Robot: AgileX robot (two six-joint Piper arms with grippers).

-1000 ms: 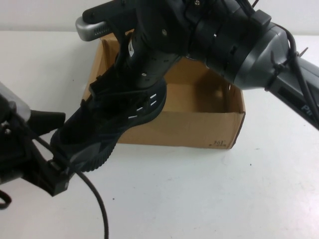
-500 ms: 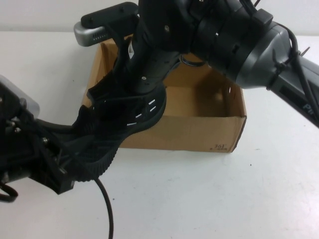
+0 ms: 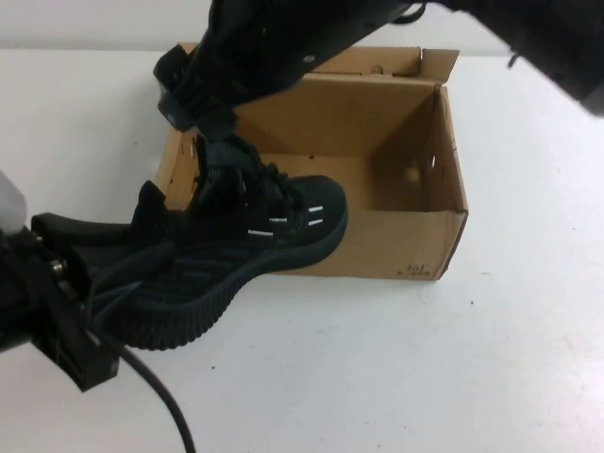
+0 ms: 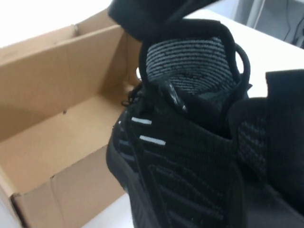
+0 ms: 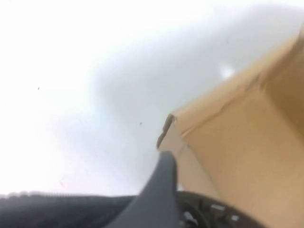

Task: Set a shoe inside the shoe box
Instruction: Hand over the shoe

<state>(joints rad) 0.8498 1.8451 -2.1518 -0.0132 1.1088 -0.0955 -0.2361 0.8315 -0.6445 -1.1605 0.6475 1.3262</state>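
Note:
The black knit shoe (image 3: 255, 236) with white dash marks lies tilted, its toe over the front wall of the open brown shoe box (image 3: 396, 255) and its heel out to the left. My left gripper (image 3: 104, 250) is shut on the heel from the lower left. In the left wrist view the shoe (image 4: 180, 156) fills the frame, with the box (image 4: 61, 142) open behind it. My right gripper (image 3: 184, 99) hovers just above the shoe's tongue, by the box's left wall. The right wrist view shows a box corner (image 5: 247, 133) and the table, with the shoe and a gripper finger along the bottom.
The box's flap lid (image 3: 377, 58) stands open at the back. The white table (image 3: 425, 377) spreads in front and to the right of the box. The left arm's cable (image 3: 160, 406) trails across the table at the front left.
The right arm has lifted up and back off the shoe. The shoe has swung flatter, toe further right over the box's front wall. The left gripper has closed in on the heel.

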